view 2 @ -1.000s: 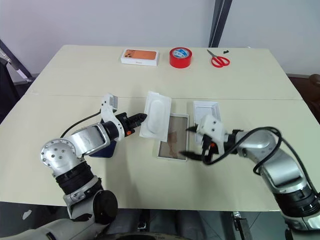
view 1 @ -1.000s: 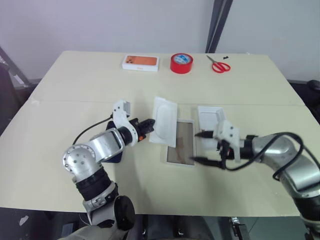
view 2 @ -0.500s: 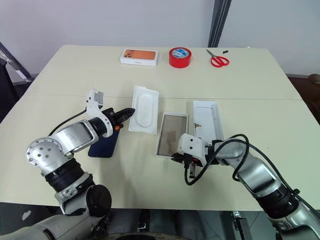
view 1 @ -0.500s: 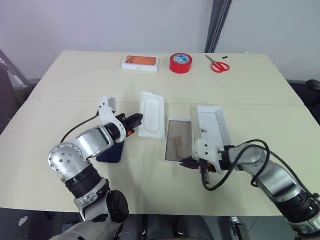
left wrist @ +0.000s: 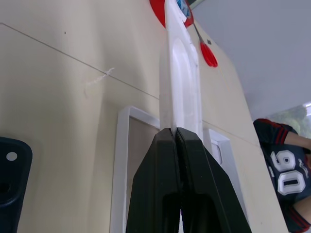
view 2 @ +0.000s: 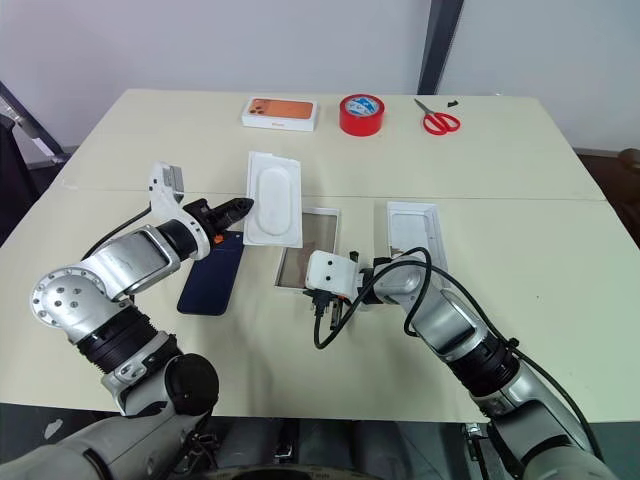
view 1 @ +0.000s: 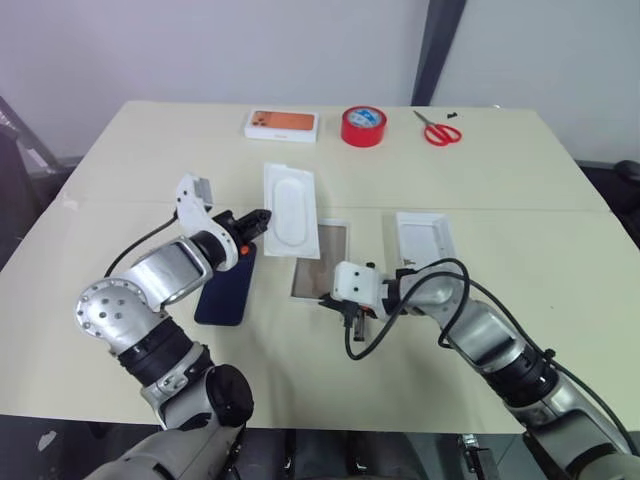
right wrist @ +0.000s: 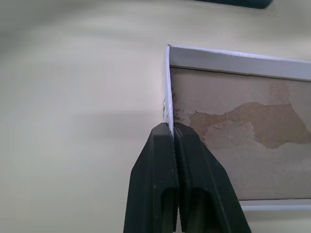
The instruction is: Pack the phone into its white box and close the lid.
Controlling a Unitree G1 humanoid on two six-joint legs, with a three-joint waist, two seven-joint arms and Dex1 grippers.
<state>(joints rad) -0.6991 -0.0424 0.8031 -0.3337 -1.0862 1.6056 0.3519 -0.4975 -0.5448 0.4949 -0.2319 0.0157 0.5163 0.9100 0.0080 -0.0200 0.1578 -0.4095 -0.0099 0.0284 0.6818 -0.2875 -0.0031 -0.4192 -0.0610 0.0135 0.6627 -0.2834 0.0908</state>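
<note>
Pinching the white box (right wrist: 167,104) wall, right gripper (right wrist: 171,127) closed, left gripper (left wrist: 173,132) clamping insert (view 1: 290,210) that overlaps box.

Both head eyes look forward and down from above the table (view 1: 560,180), sharing the whole tabletop out to the red tape roll (view 1: 363,126) at upper centre. The left wrist camera sights low along its fingers, close over the surface. The right wrist camera hovers tight on the white box (right wrist: 233,60) rim.
</note>
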